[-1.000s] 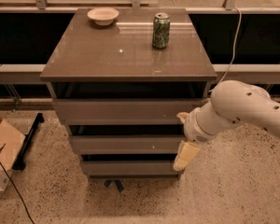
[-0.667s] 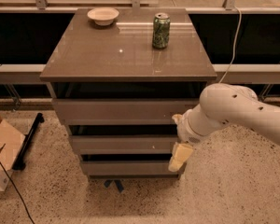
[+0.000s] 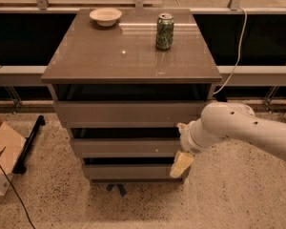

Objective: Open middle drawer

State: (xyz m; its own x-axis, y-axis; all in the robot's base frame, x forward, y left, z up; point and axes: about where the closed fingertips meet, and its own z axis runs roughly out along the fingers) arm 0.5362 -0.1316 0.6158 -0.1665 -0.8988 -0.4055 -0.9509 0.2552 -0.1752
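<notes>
Reading this near to far. Speckled floor (image 3: 219, 199) along the bottom of the frame, cardboard box (image 3: 2, 159) at lower left, black bar (image 3: 29, 140) lying just right of it.

Drawer cabinet (image 3: 62, 92) sits centre frame. Bottom drawer (image 3: 128, 171) is lowest. The middle drawer (image 3: 126, 147) is the front panel just above it, centre frame, with a dark gap over its top edge. Top drawer (image 3: 128, 112) is above that.

White arm (image 3: 248, 132) comes in from the right edge. The gripper (image 3: 181, 147) is at the right end of the middle drawer front, with a cream part hanging down beside the bottom drawer. It is fully open, and it doesn't have hold of anything.

Further back on the cabinet top: green can (image 3: 165, 31) upper centre-right, white bowl (image 3: 105, 16) upper centre-left, well apart. White cable (image 3: 236, 46) hangs at upper right.

Progress, my read: approach looks done and the tool is at the right panel. The drawer looks closed, its front not standing out past the other two. Left to do: get purchase on the panel edge, then pull it out toward the camera.
</notes>
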